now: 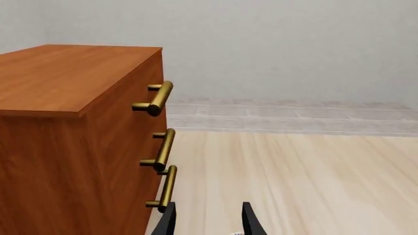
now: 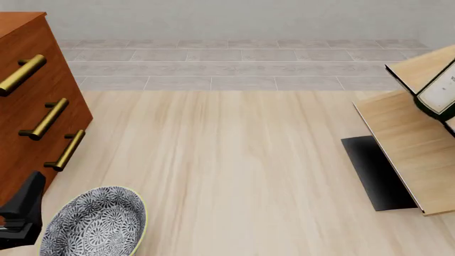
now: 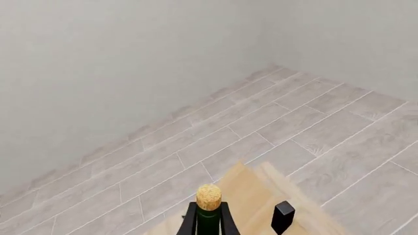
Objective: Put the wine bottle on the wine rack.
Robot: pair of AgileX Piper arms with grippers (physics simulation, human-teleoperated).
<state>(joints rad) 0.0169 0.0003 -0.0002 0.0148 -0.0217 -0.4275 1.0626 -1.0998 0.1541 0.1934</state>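
Front view: a pale wood-grain tabletop [image 2: 235, 176] carries a reddish-brown drawer cabinet [image 2: 29, 106] with three brass handles [image 2: 48, 118] at the far left, and a patterned grey-and-white bowl [image 2: 96, 224] with a yellowish rim near the lower left corner. Part of the left arm shows as a black form just beside the bowl, at the left edge. At the right edge stands the wine rack [image 2: 405, 144], its slanted pale-wood panels rising above a flat black base plate [image 2: 376, 173]. The wine bottle [image 2: 439, 93] appears there only as a white label with a dark green border, lying against the upper panels of the rack and cut off by the frame edge. Left wrist view: the left tool [image 1: 207, 223] is wide open and empty, its two dark fingers [image 1: 168, 223] spread apart above the tabletop, close beside the cabinet's lowest handle. Right wrist view: the right tool [image 3: 238, 218] surrounds the bottle's neck, whose tan cork [image 3: 209, 197] and dark green glass sit close against one dark finger [image 3: 283, 215]; pale rack panels lie below, with grey floor tiles [image 3: 261, 127] beyond. Whether the fingers actually grip the bottle cannot be told.
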